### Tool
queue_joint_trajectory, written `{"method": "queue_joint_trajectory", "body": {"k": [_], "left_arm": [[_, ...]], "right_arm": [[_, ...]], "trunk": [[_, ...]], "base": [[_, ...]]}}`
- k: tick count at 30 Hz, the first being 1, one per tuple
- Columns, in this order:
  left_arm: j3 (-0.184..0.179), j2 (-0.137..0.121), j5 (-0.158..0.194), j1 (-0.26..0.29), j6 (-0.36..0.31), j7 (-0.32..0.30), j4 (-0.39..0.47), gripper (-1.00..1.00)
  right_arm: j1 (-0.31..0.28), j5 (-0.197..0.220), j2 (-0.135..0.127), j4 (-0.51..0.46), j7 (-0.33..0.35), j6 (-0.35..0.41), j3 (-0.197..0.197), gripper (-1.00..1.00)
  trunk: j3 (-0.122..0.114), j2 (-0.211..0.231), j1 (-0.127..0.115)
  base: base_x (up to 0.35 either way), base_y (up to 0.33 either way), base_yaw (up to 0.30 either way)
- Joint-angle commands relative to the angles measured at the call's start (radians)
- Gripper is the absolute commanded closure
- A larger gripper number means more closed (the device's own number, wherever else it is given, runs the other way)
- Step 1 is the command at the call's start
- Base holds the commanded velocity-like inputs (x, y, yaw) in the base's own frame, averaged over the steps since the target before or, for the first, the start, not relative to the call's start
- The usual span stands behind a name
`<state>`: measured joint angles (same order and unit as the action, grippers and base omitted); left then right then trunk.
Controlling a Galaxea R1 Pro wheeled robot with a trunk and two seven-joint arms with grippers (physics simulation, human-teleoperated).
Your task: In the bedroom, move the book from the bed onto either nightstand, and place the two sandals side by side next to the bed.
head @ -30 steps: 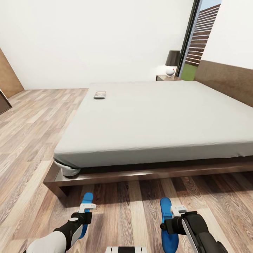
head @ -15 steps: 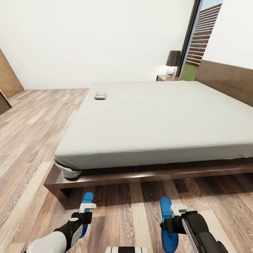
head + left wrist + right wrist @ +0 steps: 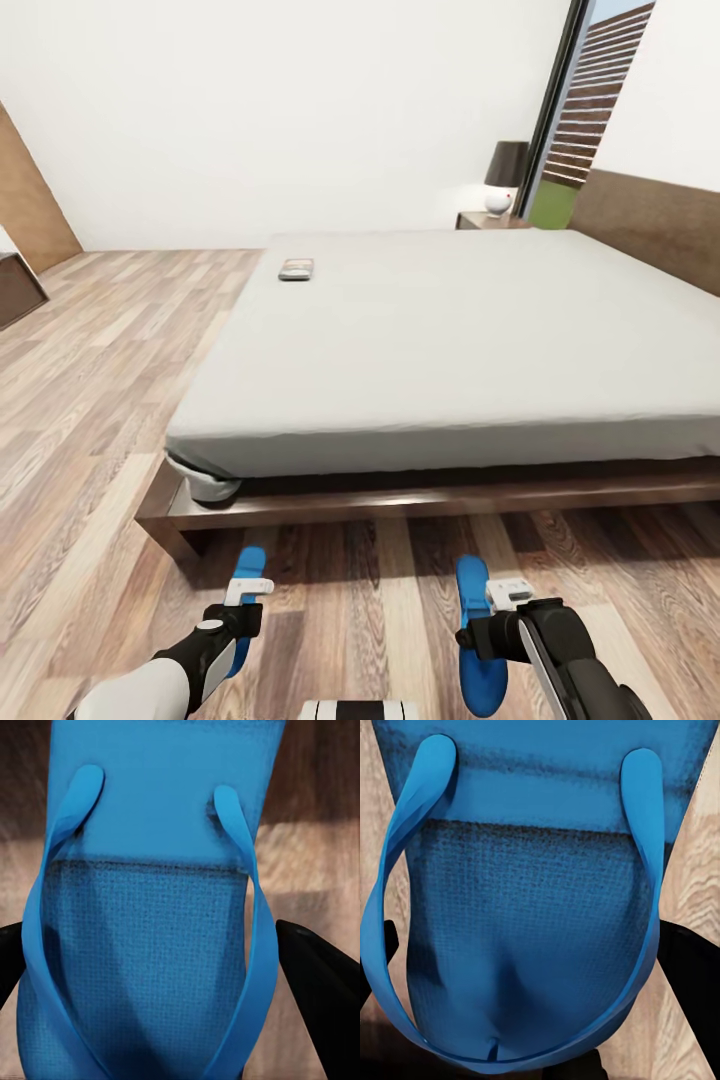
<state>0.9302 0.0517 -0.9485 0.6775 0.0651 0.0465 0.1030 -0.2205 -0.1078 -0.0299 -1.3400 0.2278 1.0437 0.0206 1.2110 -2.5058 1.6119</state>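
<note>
- Head view: high, facing forward and down across the bed (image 3: pixel 450 340) toward the far wall; both arms at its lower edge.
- Left wrist view: very near, along the fingers onto a blue sandal (image 3: pixel 150 907) above plank floor (image 3: pixel 315 870).
- Right wrist view: likewise very near, on the other sandal (image 3: pixel 532 915).
- Shared: both sandals and floor also appear in the head view.

The bed (image 3: pixel 470 350) stands on the wood-plank floor (image 3: pixel 100 400). The book (image 3: pixel 296 268) lies on its pale mattress near the far corner.
</note>
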Motion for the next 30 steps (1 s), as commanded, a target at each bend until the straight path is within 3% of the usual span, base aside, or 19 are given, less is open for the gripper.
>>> {"method": "queue_joint_trajectory", "body": {"k": [1, 25, 30], "left_arm": [[0.007, 0.000, -0.012, 0.001, 0.003, 0.004, 0.000, 1.00], [0.006, 0.000, -0.012, -0.001, 0.005, 0.004, 0.000, 1.00], [0.006, 0.000, -0.012, 0.000, 0.005, 0.004, 0.000, 1.00]], "right_arm": [[0.000, -0.010, -0.001, -0.001, 0.008, 0.004, 0.001, 1.00], [0.000, -0.012, -0.001, -0.003, 0.009, 0.004, 0.001, 1.00], [0.000, -0.011, -0.001, -0.005, 0.008, 0.004, 0.002, 1.00]], "trunk": [[0.001, 0.000, 0.000], [0.005, 0.000, 0.000], [0.025, -0.001, 0.002]], "base": [[0.000, 0.000, 0.097], [0.000, 0.002, 0.027], [0.000, 0.000, 0.000]]}}
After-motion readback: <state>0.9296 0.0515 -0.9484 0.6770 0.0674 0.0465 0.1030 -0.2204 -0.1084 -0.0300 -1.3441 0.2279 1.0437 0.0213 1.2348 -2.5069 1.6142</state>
